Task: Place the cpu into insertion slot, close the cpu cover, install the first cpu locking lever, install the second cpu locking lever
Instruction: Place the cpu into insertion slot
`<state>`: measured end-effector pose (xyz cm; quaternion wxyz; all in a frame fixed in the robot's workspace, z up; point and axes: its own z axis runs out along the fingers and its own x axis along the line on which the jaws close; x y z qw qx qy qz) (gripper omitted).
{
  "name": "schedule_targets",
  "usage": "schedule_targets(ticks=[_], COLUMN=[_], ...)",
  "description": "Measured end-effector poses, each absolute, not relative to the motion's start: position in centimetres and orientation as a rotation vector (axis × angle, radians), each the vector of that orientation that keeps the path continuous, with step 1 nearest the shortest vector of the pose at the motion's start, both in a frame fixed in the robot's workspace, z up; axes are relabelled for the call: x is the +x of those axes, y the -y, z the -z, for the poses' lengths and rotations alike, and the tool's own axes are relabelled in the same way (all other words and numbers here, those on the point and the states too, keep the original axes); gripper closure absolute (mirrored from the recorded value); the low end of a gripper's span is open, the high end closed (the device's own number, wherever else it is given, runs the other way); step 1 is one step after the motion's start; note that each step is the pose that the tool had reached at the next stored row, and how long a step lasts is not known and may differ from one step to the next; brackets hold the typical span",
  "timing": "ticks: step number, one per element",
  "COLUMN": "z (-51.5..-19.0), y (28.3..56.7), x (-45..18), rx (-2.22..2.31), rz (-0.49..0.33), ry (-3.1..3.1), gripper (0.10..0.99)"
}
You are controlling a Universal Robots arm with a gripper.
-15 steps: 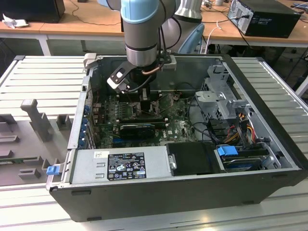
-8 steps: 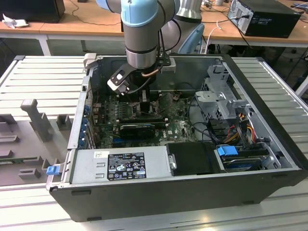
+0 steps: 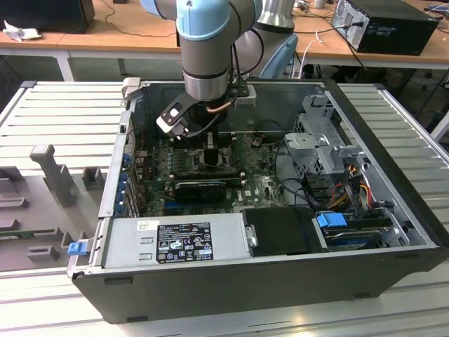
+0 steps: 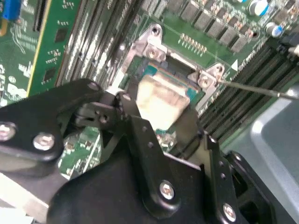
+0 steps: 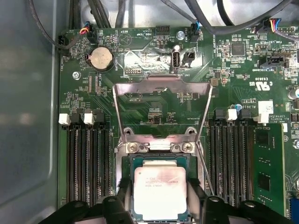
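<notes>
Nearest, in first wrist view: black two-finger pincer (image 5: 160, 198), pressed onto opp. edges of small flat square tan-silver cpu (image 5: 160, 186). Cpu within square dark insertion slot (image 5: 125, 168) w/ silver rim, on green circuit board (image 5: 154, 112); fully seated or not, cannot tell. Just beyond: thin square silver-grey metal cpu cover (image 5: 161, 86), flipped open, clear of slot. Thin wire lever (image 5: 206, 170) beside slot. Farther: round silver coin battery (image 5: 101, 59). In exterior view: pincer (image 3: 210, 144) upper centre, down inside black pc case (image 3: 280, 281) on ridged grey tabletop (image 3: 56, 119).
</notes>
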<state>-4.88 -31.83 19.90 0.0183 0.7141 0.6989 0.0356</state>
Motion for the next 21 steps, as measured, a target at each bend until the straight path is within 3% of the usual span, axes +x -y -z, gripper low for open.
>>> schedule_targets(ticks=[1,8,16,21], z=[-19.9,-20.8,-21.9,-22.7], y=[31.8,31.8,31.8,31.8], x=[-4.9,-4.9,-4.9,-4.9], rx=[2.218,2.218,2.218,2.218], rz=[-0.110,-0.110,-0.109,-0.109], ry=[-2.170,-2.170,-2.170,-2.170], gripper=[0.486,0.498,0.980,0.980])
